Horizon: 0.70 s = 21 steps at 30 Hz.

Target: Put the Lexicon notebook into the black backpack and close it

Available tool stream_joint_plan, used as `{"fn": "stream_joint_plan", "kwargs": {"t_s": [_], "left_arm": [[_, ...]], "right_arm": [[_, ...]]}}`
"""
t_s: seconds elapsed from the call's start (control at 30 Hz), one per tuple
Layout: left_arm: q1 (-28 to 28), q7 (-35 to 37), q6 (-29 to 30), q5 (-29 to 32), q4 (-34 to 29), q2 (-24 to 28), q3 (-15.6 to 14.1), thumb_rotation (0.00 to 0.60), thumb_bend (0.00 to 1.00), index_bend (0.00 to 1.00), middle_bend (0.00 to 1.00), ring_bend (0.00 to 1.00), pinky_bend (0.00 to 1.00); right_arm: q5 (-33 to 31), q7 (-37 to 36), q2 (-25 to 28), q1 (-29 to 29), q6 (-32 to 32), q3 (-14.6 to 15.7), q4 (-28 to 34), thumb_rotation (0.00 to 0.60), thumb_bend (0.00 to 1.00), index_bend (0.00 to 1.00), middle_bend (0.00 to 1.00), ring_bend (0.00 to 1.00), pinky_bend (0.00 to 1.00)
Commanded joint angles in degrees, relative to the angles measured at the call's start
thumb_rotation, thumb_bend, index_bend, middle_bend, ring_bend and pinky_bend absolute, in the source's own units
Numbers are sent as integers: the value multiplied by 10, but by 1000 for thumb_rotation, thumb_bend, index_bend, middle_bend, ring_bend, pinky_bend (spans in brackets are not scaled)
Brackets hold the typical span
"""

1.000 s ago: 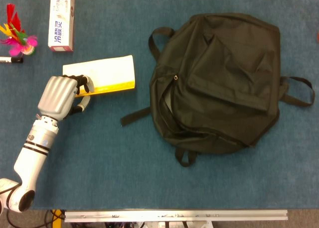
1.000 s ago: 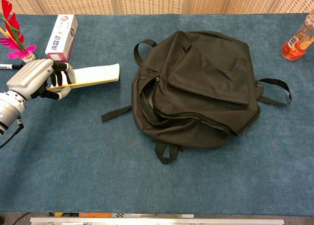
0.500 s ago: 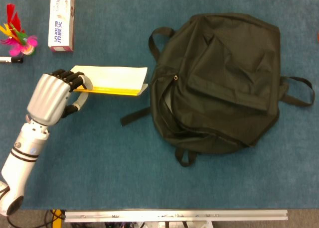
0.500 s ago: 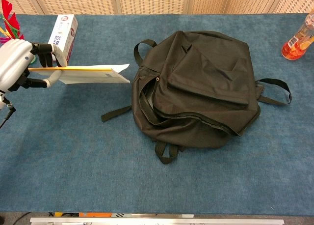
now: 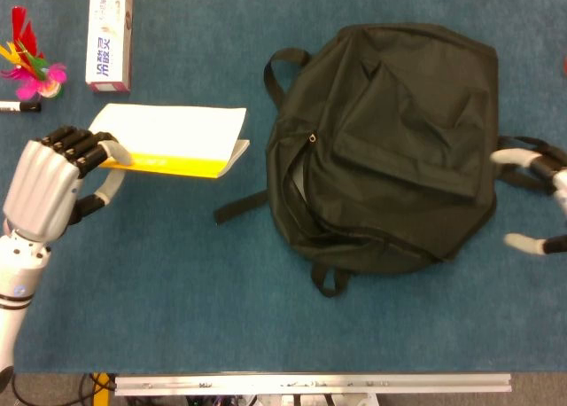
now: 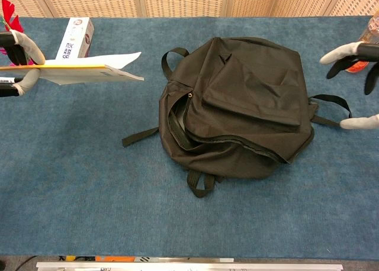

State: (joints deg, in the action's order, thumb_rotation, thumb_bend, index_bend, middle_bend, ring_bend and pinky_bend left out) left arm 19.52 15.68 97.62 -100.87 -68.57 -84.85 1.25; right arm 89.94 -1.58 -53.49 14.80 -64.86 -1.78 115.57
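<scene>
The notebook [image 5: 173,140], white with a yellow edge, hangs in the air left of the backpack. My left hand [image 5: 49,184] grips its left end. In the chest view the notebook [image 6: 83,70] is seen almost edge-on, with only the fingers [image 6: 23,43] of that hand showing at the left border. The black backpack [image 5: 390,140] lies flat in the middle of the blue table, its main zipper parted along the left and lower side [image 5: 297,184]. My right hand [image 5: 545,198] enters at the right edge beside the backpack [image 6: 237,105], fingers [image 6: 349,52] spread, holding nothing.
A white box [image 5: 109,34] lies at the back left. A red and yellow feather toy [image 5: 31,65] and a marker [image 5: 18,107] sit at the far left. An orange bottle [image 6: 358,49] stands at the back right. Loose straps [image 5: 239,209] trail from the backpack.
The left hand has lifted the notebook higher off the table and drawn it slightly left. The right hand has come into view at the right edge.
</scene>
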Motion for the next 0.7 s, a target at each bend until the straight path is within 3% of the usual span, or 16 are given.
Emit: {"fn": "stream_joint_plan", "kwargs": {"t_s": [0.03, 0.33, 0.7], "left_arm": [[-8, -1, 11, -4, -10, 8, -3, 600, 424, 613, 585, 582, 567], [-20, 7, 29, -11, -21, 28, -7, 600, 424, 617, 585, 582, 567], [-30, 16, 33, -14, -18, 31, -13, 600, 424, 619, 586, 581, 566]], "right_arm": [[-34, 60, -43, 32, 38, -10, 24, 600, 0, 247, 363, 246, 491], [-155, 205, -162, 100, 102, -27, 29, 600, 0, 247, 363, 246, 492], [-280, 344, -276, 160, 95, -26, -15, 600, 0, 247, 363, 246, 500]]}}
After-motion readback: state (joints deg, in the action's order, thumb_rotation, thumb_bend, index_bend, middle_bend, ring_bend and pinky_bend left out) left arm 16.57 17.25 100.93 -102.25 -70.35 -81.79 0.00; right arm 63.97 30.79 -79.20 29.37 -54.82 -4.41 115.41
